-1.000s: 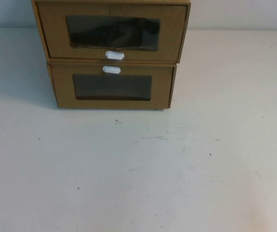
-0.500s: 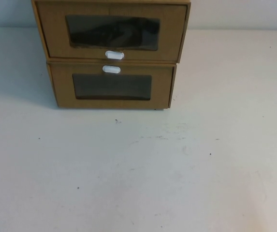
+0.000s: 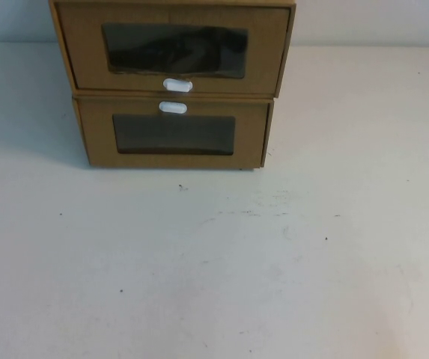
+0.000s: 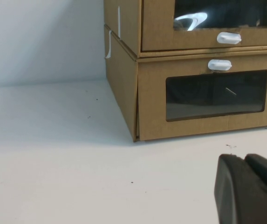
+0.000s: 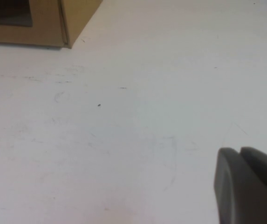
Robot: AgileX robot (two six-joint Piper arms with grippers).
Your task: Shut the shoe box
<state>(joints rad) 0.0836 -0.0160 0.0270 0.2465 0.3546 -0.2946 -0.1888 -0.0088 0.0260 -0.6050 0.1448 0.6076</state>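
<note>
The shoe box (image 3: 173, 48) is the upper of two stacked brown cardboard drawer boxes at the table's far middle. It has a dark window and a white pull tab (image 3: 177, 85) below the window. It also shows in the left wrist view (image 4: 194, 28). Its drawer looks shut. My left gripper (image 4: 243, 159) is shut and empty, low over the table, in front of the boxes and apart from them. My right gripper (image 5: 239, 151) is shut and empty over bare table, to the right of the stack. Neither gripper shows in the high view.
The twin box (image 3: 173, 134) lies under the shoe box, its white tab (image 3: 173, 108) above its window. Its corner shows in the right wrist view (image 5: 75, 18). The white table (image 3: 221, 262) spreads in front and to both sides. A wall stands behind.
</note>
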